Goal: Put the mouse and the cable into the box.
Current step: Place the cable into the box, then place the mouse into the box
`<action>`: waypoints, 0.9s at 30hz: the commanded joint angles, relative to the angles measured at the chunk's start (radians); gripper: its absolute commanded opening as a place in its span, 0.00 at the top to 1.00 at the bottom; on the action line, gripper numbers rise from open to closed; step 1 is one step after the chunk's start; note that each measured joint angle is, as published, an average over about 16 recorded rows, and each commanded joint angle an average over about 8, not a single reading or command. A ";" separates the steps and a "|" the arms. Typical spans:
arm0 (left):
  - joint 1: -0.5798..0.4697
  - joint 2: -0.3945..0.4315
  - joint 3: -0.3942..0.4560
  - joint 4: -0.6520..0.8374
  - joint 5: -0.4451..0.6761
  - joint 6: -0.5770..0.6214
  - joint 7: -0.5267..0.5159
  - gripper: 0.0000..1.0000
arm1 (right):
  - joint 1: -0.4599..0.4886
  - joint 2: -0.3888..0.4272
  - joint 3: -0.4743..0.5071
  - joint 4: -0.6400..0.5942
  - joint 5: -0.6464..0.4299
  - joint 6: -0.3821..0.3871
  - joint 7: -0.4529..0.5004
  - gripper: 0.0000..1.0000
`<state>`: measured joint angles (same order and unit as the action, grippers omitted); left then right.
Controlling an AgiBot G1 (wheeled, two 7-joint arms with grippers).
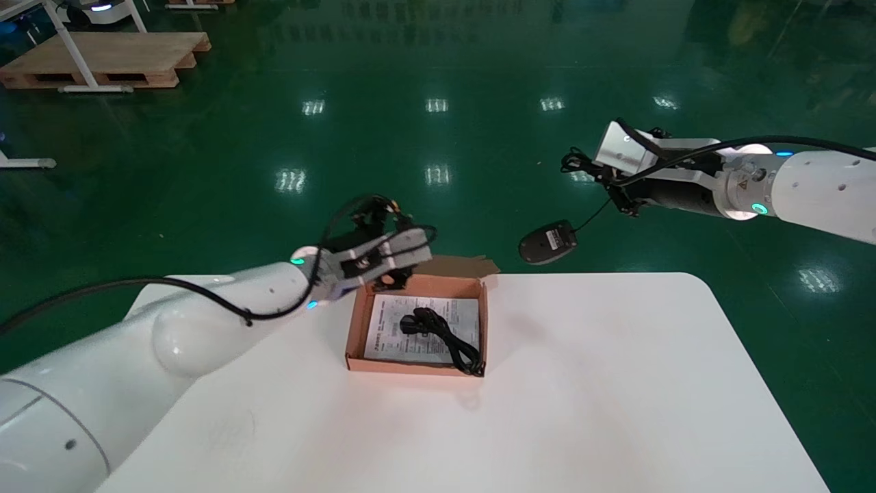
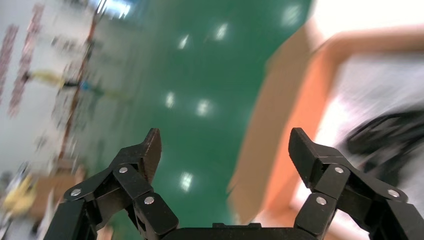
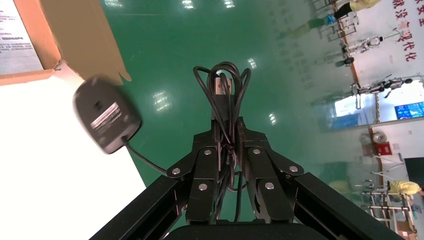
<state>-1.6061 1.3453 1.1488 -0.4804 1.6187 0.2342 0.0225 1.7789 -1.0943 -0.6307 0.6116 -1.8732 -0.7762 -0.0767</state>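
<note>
At the far left corner of the box, the left pincer hovers well above the cardboard rim with its jaws spread wide and nothing between them. From its own wrist camera the pincer looks the same, released and empty. The box sits on the white table, towards its far edge, with a printed sheet lining the bottom. The black cable lies coiled on that sheet and runs to the near right corner, so that half of the job looks done.

Further right, beyond the table's far edge and over the green floor, the mouse dangles in the air, belly label showing. It hangs by its cord from the right pincer, which is raised well to the right of the box. That pincer is clenched on the bundled loops of the cord rather than on the mouse body.

As I judge it, the step in hand is carrying the mouse over. The next move calls for swinging the right arm left and nearer. The hanging mouse must clear the box's far flap and come down inside before the pincer lets go.
</note>
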 commanded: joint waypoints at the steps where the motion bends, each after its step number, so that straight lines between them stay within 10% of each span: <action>1: -0.028 -0.004 0.011 0.039 0.001 -0.021 -0.037 0.00 | 0.000 -0.001 -0.001 -0.001 -0.002 -0.001 0.002 1.00; 27: -0.097 -0.049 0.047 0.167 0.079 -0.036 -0.106 0.00 | -0.047 -0.245 -0.063 0.077 0.091 -0.102 -0.147 1.00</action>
<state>-1.7030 1.2966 1.1957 -0.3131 1.6975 0.1981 -0.0838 1.7247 -1.3252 -0.7130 0.6935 -1.7785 -0.8713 -0.2256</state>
